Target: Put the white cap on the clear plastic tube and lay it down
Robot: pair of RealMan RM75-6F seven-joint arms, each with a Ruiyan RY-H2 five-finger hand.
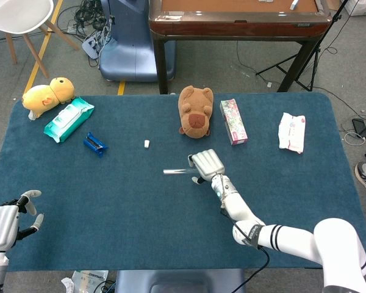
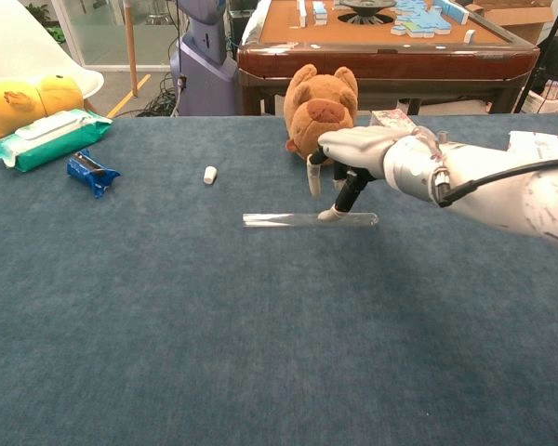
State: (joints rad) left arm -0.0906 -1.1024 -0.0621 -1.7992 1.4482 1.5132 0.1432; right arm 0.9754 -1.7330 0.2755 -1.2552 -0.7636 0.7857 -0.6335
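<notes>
The clear plastic tube (image 2: 288, 220) lies flat across the middle of the blue table; in the head view only its left part (image 1: 175, 171) shows. The small white cap (image 2: 210, 175) lies apart from it, further back and to the left, also seen from the head camera as the cap (image 1: 146, 144). My right hand (image 2: 358, 149) hovers over the tube's right half, fingers pointing down and spread, the fingertips still just above the tube. Nothing is gripped. My left hand (image 1: 6, 221) hovers at the table's near left corner, fingers apart, holding nothing.
A brown plush bear (image 1: 195, 112) and a pink box (image 1: 233, 121) sit just behind the tube. A white packet (image 1: 291, 131) lies at the right. A blue wrapper (image 1: 95, 144), a wipes pack (image 1: 68, 119) and a yellow plush (image 1: 47, 93) occupy the back left.
</notes>
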